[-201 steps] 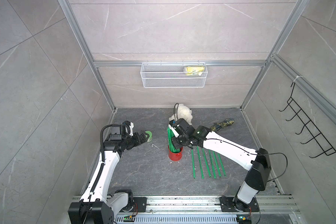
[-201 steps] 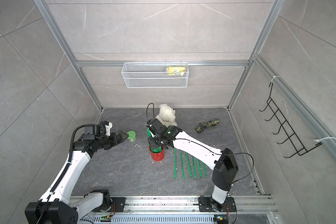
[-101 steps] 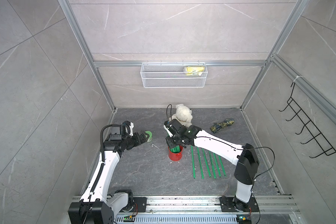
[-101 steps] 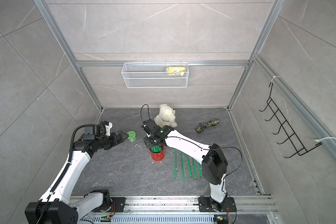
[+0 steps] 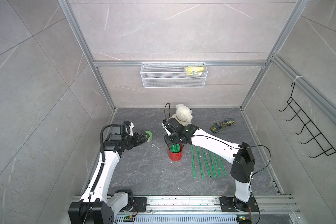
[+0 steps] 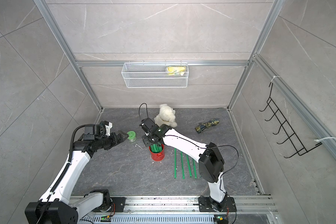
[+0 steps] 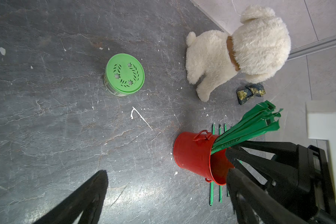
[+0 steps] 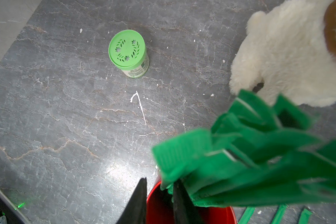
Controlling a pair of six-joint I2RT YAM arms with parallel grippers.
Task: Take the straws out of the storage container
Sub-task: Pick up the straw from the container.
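1. Since a second earlier, the right arm had drawn its elbow in and carried the right gripper [image 5: 171, 144] slightly leftward over the storage container [image 5: 175, 156]; the left arm had stayed put.
2. Near the worktop's [image 5: 144, 174] left edge, the left gripper [image 5: 144, 138] hovered with its pincer spread wide and empty, just beside the green-lidded jar [image 5: 149, 135].
3. At mid-worktop the red storage container stood upright, the straws [image 7: 246, 127] leaning out of it in a bundle. The right gripper's pincer was narrow, its tips at the can's mouth beside the bundle; whether it pinched a straw could not be told.
4. Just right of the can, six loose straws [image 5: 206, 163] lay flat, side by side.
5. Toward the back edge sat a white plush dog [image 5: 182, 114], and farther right a patterned pouch [image 5: 222, 124].
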